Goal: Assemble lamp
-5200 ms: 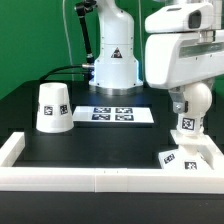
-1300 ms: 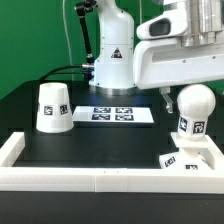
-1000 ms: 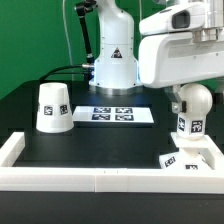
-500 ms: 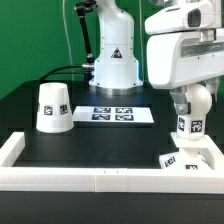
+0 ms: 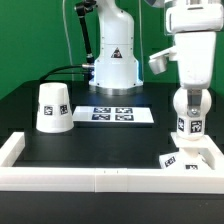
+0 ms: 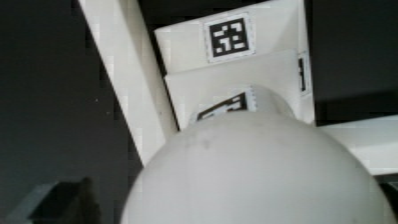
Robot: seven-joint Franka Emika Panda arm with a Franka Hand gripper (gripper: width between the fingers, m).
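Versus half a second ago, the wrist has turned. The arm's head looked broad then; now we see it narrow, hanging straight over the bulb (image 5: 190, 108). The bulb, base (image 5: 185, 156) and shade (image 5: 52, 107) haven't moved.

The gripper (image 5: 190, 93) sits right at the top of the bulb. Its fingers are spread, not closed on it. The exterior view shows one of them in front of the dome, and in the wrist view the bulb (image 6: 258, 170) fills the frame, with the tagged base (image 6: 231, 45) beyond it.

Containers: a low white wall (image 5: 100, 178) rims the black table (image 5: 110, 145) along the front and side edges. Inside it, the base lies flat in the front right corner, just beside the front wall, and carries the bulb. The shade stands near the left edge, well apart from both, wide mouth down, so we can't see inside it.

Orientation: the bulb is upright, long axis vertical — round end up, tagged stem down on the base. The shade's axis is also vertical, narrow end up.

The marker board (image 5: 120, 115) lies flat mid-table toward the back edge, between the shade and the bulb.
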